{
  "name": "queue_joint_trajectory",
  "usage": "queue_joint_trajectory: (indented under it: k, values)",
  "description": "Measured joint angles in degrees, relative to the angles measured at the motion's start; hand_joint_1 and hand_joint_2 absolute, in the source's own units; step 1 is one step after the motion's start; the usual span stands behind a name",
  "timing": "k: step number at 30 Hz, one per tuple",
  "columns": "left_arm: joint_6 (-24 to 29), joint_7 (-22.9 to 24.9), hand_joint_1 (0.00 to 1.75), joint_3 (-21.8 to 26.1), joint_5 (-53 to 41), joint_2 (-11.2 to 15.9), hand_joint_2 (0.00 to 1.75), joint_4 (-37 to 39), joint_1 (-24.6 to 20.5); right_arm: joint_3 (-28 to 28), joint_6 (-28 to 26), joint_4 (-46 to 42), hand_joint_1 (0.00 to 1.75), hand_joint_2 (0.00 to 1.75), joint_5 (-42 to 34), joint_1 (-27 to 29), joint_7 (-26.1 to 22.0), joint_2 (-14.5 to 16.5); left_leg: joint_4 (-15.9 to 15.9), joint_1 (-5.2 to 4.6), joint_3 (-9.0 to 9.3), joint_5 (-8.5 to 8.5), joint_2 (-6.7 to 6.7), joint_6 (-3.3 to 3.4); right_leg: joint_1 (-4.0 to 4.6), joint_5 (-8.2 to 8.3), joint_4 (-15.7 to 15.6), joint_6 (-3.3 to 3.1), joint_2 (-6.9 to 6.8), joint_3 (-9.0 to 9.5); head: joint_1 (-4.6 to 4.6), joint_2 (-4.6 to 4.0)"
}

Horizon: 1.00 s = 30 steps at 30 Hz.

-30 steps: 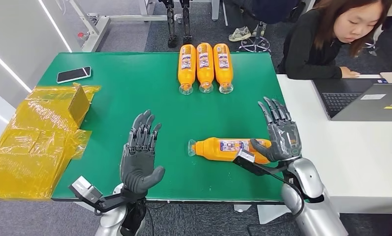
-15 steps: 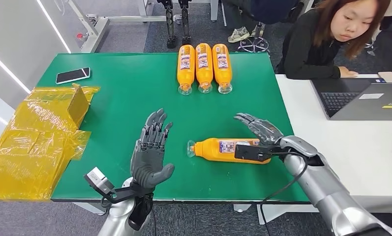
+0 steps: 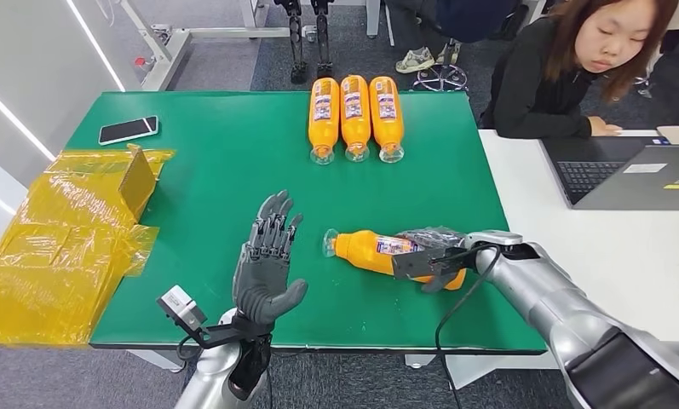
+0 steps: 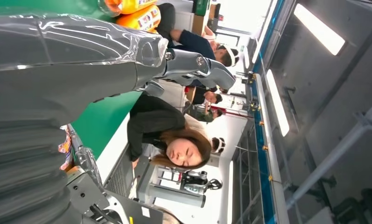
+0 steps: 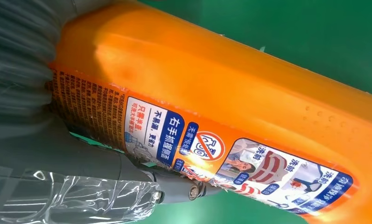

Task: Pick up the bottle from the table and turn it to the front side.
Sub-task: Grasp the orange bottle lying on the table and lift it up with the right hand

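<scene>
An orange bottle [image 3: 365, 250] with a clear cap lies on its side near the front of the green table [image 3: 216, 162], cap pointing left. My right hand [image 3: 434, 253] grips its base end, fingers wrapped over the body. Close up in the right wrist view, the bottle's [image 5: 230, 112] blue-and-white label with warning pictograms faces the camera, and my fingers lie under it. My left hand [image 3: 266, 264] stands upright with fingers spread, a little left of the bottle's cap, holding nothing. Three more orange bottles [image 3: 354, 115] lie side by side at the table's far edge.
Crumpled yellow plastic wrap [image 3: 59, 243] covers the table's left end, with a phone [image 3: 127, 129] behind it. A white desk [image 3: 608, 247] with a laptop [image 3: 630, 175] adjoins on the right, where a person [image 3: 574, 68] sits.
My right hand has come down from above the bottle and closed around its base end. The bottle's cap end has swung slightly away from me. The left hand has barely moved.
</scene>
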Motion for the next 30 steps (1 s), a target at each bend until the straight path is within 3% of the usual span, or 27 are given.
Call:
queue_joint_trajectory:
  k: [7,12,18,22,26,30]
  values:
    - [0.7,0.5,0.00,0.0,0.1,0.2,1.75,-0.5,0.4,3.9,0.2,3.0,1.75,1.75,-1.4,-1.2,-0.7,1.9,0.0,0.00,0.73,-0.21,0.22,0.04,0.00,-0.07,-0.1,0.01,0.19,0.68,0.01,0.00]
    - [1.0,0.6,0.00,0.0,0.0,0.4,1.75,-1.1,1.3,5.1,-3.2,3.8,1.75,1.75,-2.2,-1.3,0.4,3.2,0.0,0.00,0.91,-0.21,0.26,0.03,0.00,-0.05,-0.1,-0.01,0.23,0.82,0.00,0.00]
    - [1.4,0.6,0.00,0.0,-0.7,0.5,1.75,-1.7,1.9,6.1,-16.9,3.6,1.75,1.75,-2.3,-0.8,1.3,3.2,0.0,-0.01,0.87,-0.17,0.33,0.04,0.00,0.01,-0.1,-0.04,0.31,0.78,-0.01,0.00]
    - [2.1,0.4,0.00,0.2,-1.2,0.8,1.75,-2.6,3.2,5.4,-28.6,0.7,1.75,1.75,-3.1,0.8,2.5,1.5,0.0,-0.02,0.54,0.01,0.14,0.08,-0.01,0.07,0.0,0.03,0.11,0.54,0.00,0.00]
    - [2.6,0.3,0.00,0.5,-1.9,1.1,1.75,-4.0,4.8,1.4,-37.1,-9.5,1.75,1.75,1.8,5.6,7.7,-1.8,0.0,-0.01,0.34,0.03,-0.12,0.08,0.00,0.02,-0.1,0.08,-0.08,0.44,0.01,0.00]
    - [2.6,1.2,0.00,0.5,-2.4,1.3,1.75,-5.7,5.5,-5.0,-38.5,-24.1,1.75,1.75,11.3,14.3,14.2,-5.0,0.0,-0.01,0.17,-0.13,-0.26,0.10,0.00,-0.09,-0.1,0.11,-0.18,0.31,0.00,0.00]
